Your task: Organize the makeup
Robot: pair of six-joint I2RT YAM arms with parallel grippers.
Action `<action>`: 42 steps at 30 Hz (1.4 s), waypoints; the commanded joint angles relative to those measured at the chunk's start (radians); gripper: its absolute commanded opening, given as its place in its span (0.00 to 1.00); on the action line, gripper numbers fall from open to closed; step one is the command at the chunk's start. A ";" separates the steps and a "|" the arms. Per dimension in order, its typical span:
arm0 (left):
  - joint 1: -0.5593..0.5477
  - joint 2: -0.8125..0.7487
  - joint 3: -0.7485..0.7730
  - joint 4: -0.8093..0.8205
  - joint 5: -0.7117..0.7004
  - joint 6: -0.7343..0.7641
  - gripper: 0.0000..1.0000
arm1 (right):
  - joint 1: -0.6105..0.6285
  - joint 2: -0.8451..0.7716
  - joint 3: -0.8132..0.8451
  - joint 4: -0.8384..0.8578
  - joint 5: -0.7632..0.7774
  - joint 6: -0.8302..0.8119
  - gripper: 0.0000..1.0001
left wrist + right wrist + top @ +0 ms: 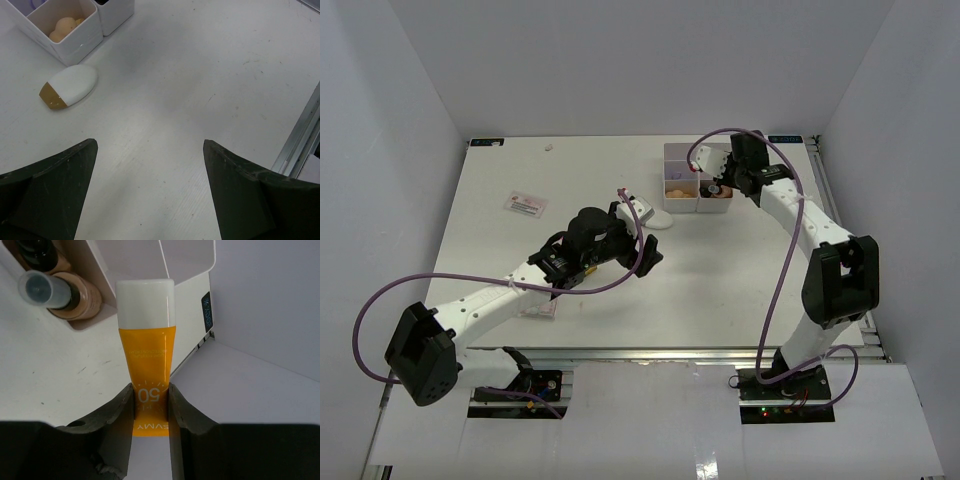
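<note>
My right gripper (150, 392) is shut on the lower end of an orange tube with a white cap (146, 340), held above the table beside the white compartment box (186, 262). Seen from above, that gripper (718, 172) hovers over the box (681, 150) at the back. A white oval piece with a brown tip (70, 87) lies flat on the table just in front of the box wall (75, 50). Tan sponges (65, 27) sit in one compartment. My left gripper (150, 145) is open and empty, a short way from the oval piece (656, 216).
Two tan bottles, one with a dark cap (45, 287), stand in a box compartment. A pink-and-white packet (525, 203) lies at the left of the table. Another flat packet (541, 309) shows under my left arm. The table's metal edge (300, 140) runs to the right.
</note>
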 commanded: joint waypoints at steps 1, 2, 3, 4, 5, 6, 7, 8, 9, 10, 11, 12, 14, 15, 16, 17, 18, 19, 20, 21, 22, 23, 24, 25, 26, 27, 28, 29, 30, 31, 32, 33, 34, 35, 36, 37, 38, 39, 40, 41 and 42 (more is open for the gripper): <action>0.007 -0.033 0.001 0.003 -0.010 0.010 0.98 | 0.021 0.079 0.096 0.078 0.108 -0.107 0.31; 0.008 -0.033 0.001 0.003 -0.010 0.010 0.98 | 0.023 0.100 0.113 0.079 0.115 -0.127 0.31; 0.009 -0.033 0.002 0.002 -0.010 0.010 0.98 | 0.024 0.116 0.126 0.079 0.125 -0.148 0.31; 0.009 -0.033 0.002 0.001 -0.010 0.010 0.98 | 0.025 0.128 0.138 0.079 0.134 -0.164 0.31; 0.010 -0.034 0.002 0.001 -0.009 0.010 0.98 | 0.026 0.141 0.146 0.079 0.138 -0.184 0.31; 0.011 -0.035 0.002 0.001 -0.008 0.010 0.98 | 0.026 0.155 0.154 0.079 0.139 -0.208 0.31; 0.010 -0.035 0.002 0.001 -0.008 0.010 0.98 | 0.027 0.160 0.164 0.078 0.138 -0.218 0.30; 0.009 -0.035 0.002 0.001 -0.008 0.010 0.98 | 0.028 0.168 0.175 0.076 0.138 -0.228 0.30; 0.010 -0.035 0.002 0.001 -0.008 0.010 0.98 | 0.028 0.179 0.185 0.073 0.140 -0.240 0.30; 0.011 -0.035 0.002 0.001 -0.008 0.010 0.98 | 0.028 0.190 0.195 0.071 0.142 -0.253 0.30; 0.012 -0.035 0.001 0.000 -0.008 0.010 0.98 | 0.028 0.204 0.204 0.069 0.146 -0.267 0.30; 0.012 -0.035 0.001 0.000 -0.007 0.010 0.98 | 0.028 0.216 0.212 0.068 0.150 -0.279 0.30; 0.012 -0.035 0.002 0.001 -0.006 0.010 0.98 | 0.028 0.236 0.223 0.068 0.160 -0.301 0.30; 0.011 -0.034 0.002 0.000 -0.006 0.010 0.98 | 0.029 0.244 0.230 0.067 0.161 -0.312 0.30; 0.011 -0.033 0.002 0.000 -0.006 0.010 0.98 | 0.031 0.251 0.234 0.066 0.161 -0.321 0.30; 0.012 -0.033 0.002 0.000 -0.006 0.010 0.98 | 0.031 0.256 0.235 0.065 0.157 -0.327 0.30; 0.011 -0.033 0.001 0.000 -0.006 0.010 0.98 | 0.032 0.261 0.235 0.064 0.156 -0.334 0.30; 0.011 -0.034 0.001 0.000 -0.006 0.010 0.98 | 0.033 0.266 0.234 0.063 0.155 -0.343 0.30; 0.012 -0.035 0.002 0.000 -0.006 0.010 0.98 | 0.034 0.271 0.233 0.061 0.158 -0.352 0.30; 0.012 -0.035 0.001 0.000 -0.006 0.018 0.98 | 0.036 0.274 0.230 0.060 0.159 -0.358 0.30; 0.012 -0.035 -0.001 0.000 -0.006 0.034 0.98 | 0.037 0.276 0.226 0.059 0.159 -0.361 0.30; 0.013 -0.033 0.001 0.000 -0.006 0.037 0.98 | 0.037 0.278 0.225 0.060 0.156 -0.365 0.30; 0.014 -0.032 0.002 0.000 -0.004 0.037 0.98 | 0.037 0.279 0.223 0.060 0.154 -0.368 0.31; 0.014 -0.031 0.002 0.000 -0.003 0.037 0.98 | 0.037 0.282 0.224 0.060 0.153 -0.372 0.31; 0.014 -0.031 0.002 0.000 -0.002 0.037 0.98 | 0.037 0.287 0.227 0.060 0.154 -0.376 0.31; 0.014 -0.029 0.002 0.000 -0.001 0.037 0.98 | 0.037 0.293 0.233 0.060 0.154 -0.381 0.31; 0.014 -0.027 0.002 0.000 -0.001 0.037 0.98 | 0.037 0.300 0.239 0.060 0.153 -0.388 0.32; 0.014 -0.026 0.001 0.000 -0.001 0.037 0.98 | 0.037 0.309 0.243 0.060 0.156 -0.401 0.32; 0.014 -0.026 0.001 0.000 -0.003 0.037 0.98 | 0.037 0.317 0.248 0.060 0.158 -0.413 0.33; 0.014 -0.025 0.001 0.000 -0.005 0.038 0.98 | 0.037 0.321 0.252 0.060 0.159 -0.424 0.33; 0.015 -0.024 0.001 0.000 -0.005 0.039 0.98 | 0.037 0.327 0.253 0.060 0.157 -0.434 0.33; 0.014 -0.024 0.001 0.000 -0.005 0.039 0.98 | 0.038 0.330 0.255 0.060 0.155 -0.441 0.34; 0.015 -0.023 0.001 0.000 -0.005 0.039 0.98 | 0.037 0.334 0.257 0.060 0.151 -0.448 0.34; 0.016 -0.023 0.001 0.000 -0.005 0.039 0.98 | 0.038 0.337 0.262 0.060 0.149 -0.451 0.35; 0.018 -0.023 0.001 0.001 -0.005 0.039 0.98 | 0.039 0.341 0.267 0.060 0.147 -0.453 0.36; 0.018 -0.022 0.001 0.001 -0.005 0.039 0.98 | 0.040 0.345 0.272 0.060 0.145 -0.456 0.38; 0.019 -0.021 0.001 0.001 -0.005 0.040 0.98 | 0.041 0.350 0.279 0.060 0.145 -0.456 0.39; 0.020 -0.020 0.001 0.000 -0.005 0.040 0.98 | 0.042 0.355 0.286 0.060 0.145 -0.457 0.41; 0.019 -0.019 0.001 0.000 -0.005 0.040 0.98 | 0.044 0.359 0.293 0.061 0.143 -0.456 0.45; 0.019 -0.018 0.001 0.001 -0.004 0.040 0.98 | 0.047 0.361 0.298 0.062 0.140 -0.454 0.51; 0.019 -0.018 0.000 0.001 -0.003 0.040 0.98 | 0.047 0.364 0.302 0.063 0.135 -0.452 0.55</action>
